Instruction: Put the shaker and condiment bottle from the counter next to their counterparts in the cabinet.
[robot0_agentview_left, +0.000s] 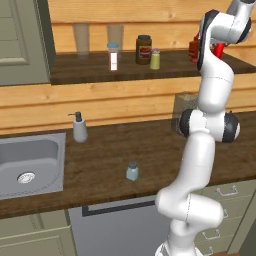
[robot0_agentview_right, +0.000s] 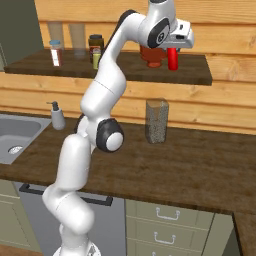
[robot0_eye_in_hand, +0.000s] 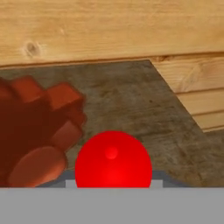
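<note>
The slim red condiment bottle (robot0_agentview_right: 173, 59) hangs upright in my gripper (robot0_agentview_right: 173, 50), which is shut on it at the right end of the cabinet shelf (robot0_agentview_right: 195, 75). It is just right of the squat brown sauce bottle (robot0_agentview_right: 152, 56). In the hand view I look down on the red nozzle (robot0_eye_in_hand: 113, 159), with the brown bottle (robot0_eye_in_hand: 35, 135) to its left. The olive-yellow shaker (robot0_agentview_left: 155, 59) stands mid-shelf. The pale blue-grey shaker (robot0_agentview_left: 132, 171) stands on the counter (robot0_agentview_left: 110, 150), far below the gripper.
On the shelf stand a dark jar with a red label (robot0_agentview_left: 143, 49), a small white-labelled bottle (robot0_agentview_left: 113, 56) and two glasses (robot0_agentview_left: 81, 39). A soap dispenser (robot0_agentview_left: 79, 128) stands by the steel sink (robot0_agentview_left: 27, 165). A tall grain-filled jar (robot0_agentview_right: 157, 121) stands on the counter.
</note>
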